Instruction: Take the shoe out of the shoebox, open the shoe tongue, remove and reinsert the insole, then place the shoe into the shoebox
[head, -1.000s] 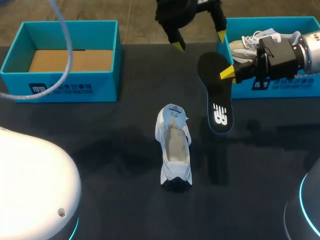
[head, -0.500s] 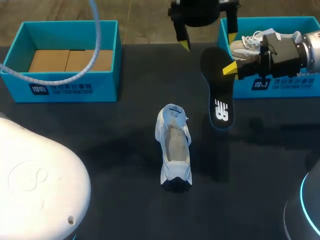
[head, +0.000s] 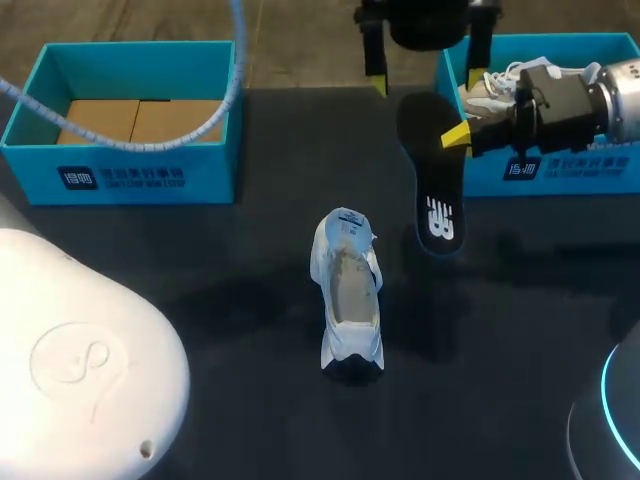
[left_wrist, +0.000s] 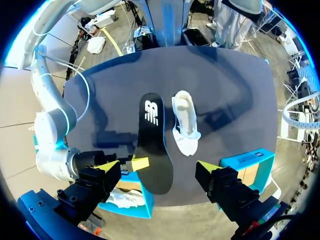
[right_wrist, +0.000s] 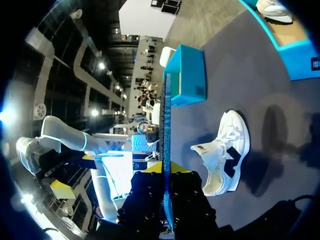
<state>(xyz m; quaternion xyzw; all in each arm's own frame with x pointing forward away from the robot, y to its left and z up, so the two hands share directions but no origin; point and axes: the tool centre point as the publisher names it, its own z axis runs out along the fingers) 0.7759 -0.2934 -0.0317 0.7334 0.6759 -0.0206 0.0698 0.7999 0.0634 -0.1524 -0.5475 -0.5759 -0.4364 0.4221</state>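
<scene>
Between the clamped fingers of the right gripper (right_wrist: 167, 176), the black insole (head: 432, 185) is held near its broad end, the white shoe (head: 348, 290) standing on the table just beside its logo end, while the left gripper (head: 428, 78) hangs spread open over that broad end.

All views (head from above, wrists along fingers) share the shoe (head: 348, 300).
</scene>
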